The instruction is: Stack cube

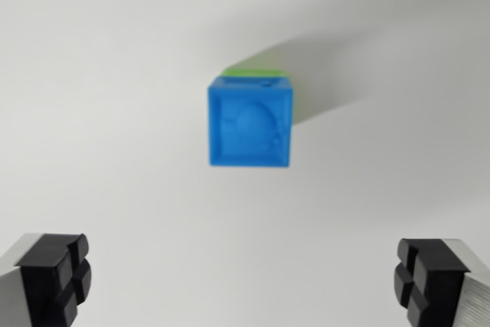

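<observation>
Blue cube (249, 122) atop green cube (260, 74), no legible writing

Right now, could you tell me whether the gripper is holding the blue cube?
No, the open gripper holds nothing; the blue cube sits apart from its fingers, on top of a green cube.

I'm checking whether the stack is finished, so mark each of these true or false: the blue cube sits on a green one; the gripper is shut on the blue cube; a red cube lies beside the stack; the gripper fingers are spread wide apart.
1. The blue cube sits on a green cube. True; a green edge shows beneath it.
2. The gripper is shut on the blue cube. False; it is open and holds nothing, and the cube stands apart from it.
3. A red cube lies beside the stack. False; only the blue and green cubes show on the white table.
4. The gripper fingers are spread wide apart. True.
</observation>
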You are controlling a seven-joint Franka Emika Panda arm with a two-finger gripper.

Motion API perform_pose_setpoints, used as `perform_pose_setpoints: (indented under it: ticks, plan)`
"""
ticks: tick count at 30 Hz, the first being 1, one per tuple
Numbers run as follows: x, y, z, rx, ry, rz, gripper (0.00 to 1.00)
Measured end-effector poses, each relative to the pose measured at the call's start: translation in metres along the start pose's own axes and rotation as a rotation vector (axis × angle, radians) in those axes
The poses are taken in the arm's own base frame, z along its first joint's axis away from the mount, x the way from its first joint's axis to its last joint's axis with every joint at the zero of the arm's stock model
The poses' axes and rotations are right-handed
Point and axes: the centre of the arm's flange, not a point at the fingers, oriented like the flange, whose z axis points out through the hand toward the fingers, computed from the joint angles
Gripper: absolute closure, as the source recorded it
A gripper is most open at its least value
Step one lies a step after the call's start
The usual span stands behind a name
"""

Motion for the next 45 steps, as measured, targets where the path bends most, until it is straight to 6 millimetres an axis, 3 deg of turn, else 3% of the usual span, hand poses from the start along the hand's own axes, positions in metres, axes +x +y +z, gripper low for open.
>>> perform_pose_setpoints:
  ticks: [21,35,45]
  plan:
    - [0.001,0.0,-0.079,0.002,-0.003,0.002,0.0]
    - [0.001,-0.001,-0.106,0.002,-0.003,0.002,0.0]
    - [0.001,-0.001,-0.111,0.001,-0.003,0.002,0.0]
